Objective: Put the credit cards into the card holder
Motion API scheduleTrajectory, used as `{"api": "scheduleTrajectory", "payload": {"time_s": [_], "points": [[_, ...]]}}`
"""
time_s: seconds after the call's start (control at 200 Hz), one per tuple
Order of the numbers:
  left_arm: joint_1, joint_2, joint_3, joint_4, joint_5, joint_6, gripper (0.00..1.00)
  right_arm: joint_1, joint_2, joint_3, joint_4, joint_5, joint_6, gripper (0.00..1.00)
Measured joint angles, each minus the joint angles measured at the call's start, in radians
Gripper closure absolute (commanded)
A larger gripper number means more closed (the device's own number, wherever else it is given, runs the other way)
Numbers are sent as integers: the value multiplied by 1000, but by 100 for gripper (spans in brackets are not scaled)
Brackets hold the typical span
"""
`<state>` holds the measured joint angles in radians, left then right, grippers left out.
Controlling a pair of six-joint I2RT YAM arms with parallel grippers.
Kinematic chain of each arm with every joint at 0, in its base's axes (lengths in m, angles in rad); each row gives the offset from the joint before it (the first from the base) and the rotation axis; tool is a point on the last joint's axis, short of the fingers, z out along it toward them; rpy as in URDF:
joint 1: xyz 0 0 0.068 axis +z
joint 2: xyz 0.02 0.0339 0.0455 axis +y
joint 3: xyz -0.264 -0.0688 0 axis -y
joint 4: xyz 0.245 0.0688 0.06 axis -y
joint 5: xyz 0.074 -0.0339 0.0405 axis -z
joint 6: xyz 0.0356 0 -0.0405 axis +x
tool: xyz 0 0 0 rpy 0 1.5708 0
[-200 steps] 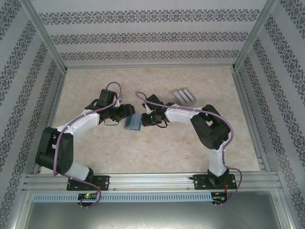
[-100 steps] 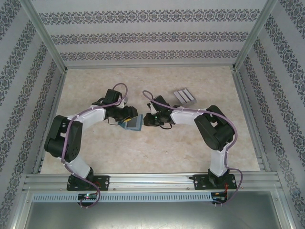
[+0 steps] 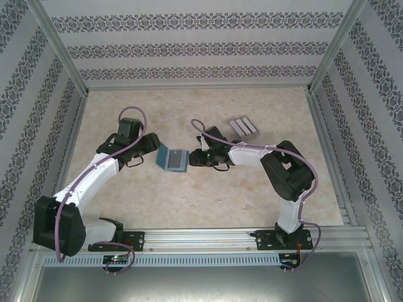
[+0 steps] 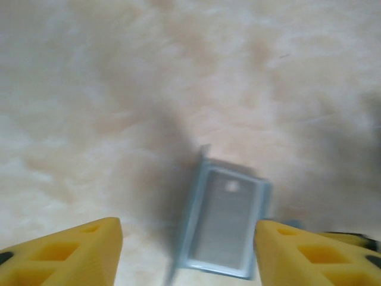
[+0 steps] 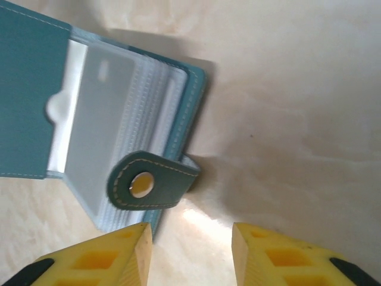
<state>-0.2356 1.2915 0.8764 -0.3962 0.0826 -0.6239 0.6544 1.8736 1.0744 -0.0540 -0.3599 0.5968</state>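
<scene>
1. The card holder lies open on the desk with its cover standing up at an angle, about mid-depth and a little left of centre, between the two grippers.
2. The left gripper is open and holds nothing. Its yellow fingers stand wide apart, and the holder rests on the desk just beyond them.
3. The right gripper is also open, with only bare desk between its fingers. The holder's snap tab lies just past its left finger, without touching it.
4. The front pocket looks filled with something flat and grey, probably a card already seated. I cannot be sure through the clear sleeve.
5. The remaining credit cards lie in a small row well apart from the holder, farther back and to the right, near the right arm.
6. My reading is that this is the pause between cards: the holder is set down open and both grippers are free.
7. The next move probably calls for the right gripper to travel back and right to the row and pinch one thin card by its edge. The left gripper would then need to steady the holder and keep its cover open, since a light sleeve like this may slide or fold shut when pushed.
8. The desk is pale beige with a soft marbled pattern, smooth and matte.
9. Wallpapered walls with bands of dark ornament close in the left, far and right sides, held by slanting metal posts. A metal rail runs along the near edge, where both arms are bolted.
</scene>
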Motion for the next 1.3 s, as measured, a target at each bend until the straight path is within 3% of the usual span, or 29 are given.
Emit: {"api": "scheduleTrajectory", "payload": {"time_s": [0.2,0.34,0.704,0.784,0.969,1.194,1.304], "points": [[13,62,-87,1,-5,-17,57,-5,-30,1,3,0,1,57],[13,62,-90,47,24,-19,64,-4,-30,2,2,0,7,49],[13,111,-90,119,116,-17,67,51,32,151,-53,86,37,48],[13,119,-90,121,129,-16,67,61,52,185,-81,112,38,54],[13,123,-90,129,143,-15,67,70,71,211,-142,176,33,85],[13,139,-89,142,158,-15,68,70,64,210,-187,244,25,99],[13,155,-89,150,181,-15,69,70,39,193,-190,263,24,100]]}}
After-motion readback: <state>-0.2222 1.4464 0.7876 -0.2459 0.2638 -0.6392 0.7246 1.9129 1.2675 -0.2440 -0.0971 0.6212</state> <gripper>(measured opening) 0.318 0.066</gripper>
